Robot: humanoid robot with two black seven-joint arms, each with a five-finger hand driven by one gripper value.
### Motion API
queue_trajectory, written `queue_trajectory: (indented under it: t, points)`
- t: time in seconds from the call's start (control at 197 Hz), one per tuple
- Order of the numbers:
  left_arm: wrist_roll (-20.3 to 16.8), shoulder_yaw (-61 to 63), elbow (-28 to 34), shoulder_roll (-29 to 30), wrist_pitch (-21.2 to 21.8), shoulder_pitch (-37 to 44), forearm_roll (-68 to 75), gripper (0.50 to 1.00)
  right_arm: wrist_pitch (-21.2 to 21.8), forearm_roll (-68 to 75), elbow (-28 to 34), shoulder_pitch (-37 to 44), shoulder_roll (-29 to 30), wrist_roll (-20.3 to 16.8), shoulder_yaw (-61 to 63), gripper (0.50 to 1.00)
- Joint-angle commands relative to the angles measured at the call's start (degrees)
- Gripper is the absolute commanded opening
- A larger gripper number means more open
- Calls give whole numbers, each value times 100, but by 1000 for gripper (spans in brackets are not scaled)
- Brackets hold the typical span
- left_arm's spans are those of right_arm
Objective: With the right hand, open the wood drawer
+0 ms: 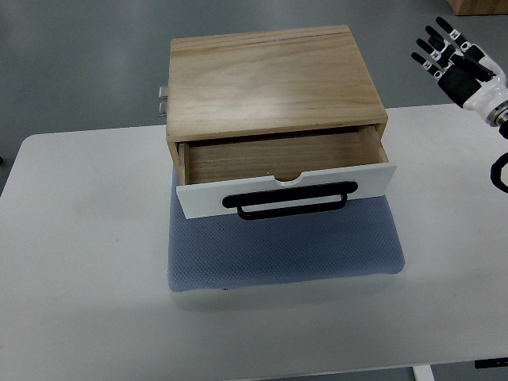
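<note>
A light wooden drawer box [270, 75] stands on a blue-grey mat [282, 250] in the middle of the white table [79, 262]. Its drawer [278, 159] is pulled partly out toward me, showing a bare wooden inside. The white drawer front [198, 202] carries a black bar handle [290, 198]. My right hand [454, 55] hovers at the upper right, well away from the box, fingers spread and holding nothing. The left arm does not show.
Small metal hinges [162, 101] stick out from the box's back left. A brown box corner [480, 6] shows on the grey floor at the top right. The table's far edge runs just behind the box.
</note>
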Motion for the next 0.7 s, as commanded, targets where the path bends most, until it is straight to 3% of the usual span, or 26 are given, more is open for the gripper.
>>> queue_trajectory:
  t: [0.0, 0.178, 0.696]
  points:
    - [-1, 0, 0, 0, 0, 3, 0, 1000, -65, 239, 2, -97, 174, -390, 8, 944]
    - [-1, 0, 0, 0, 0, 3, 0, 1000, -196, 705, 20, -132, 227, -979, 17, 944]
    - [-1, 0, 0, 0, 0, -6, 0, 1000, -100, 678, 20, -141, 227, -909, -36, 944]
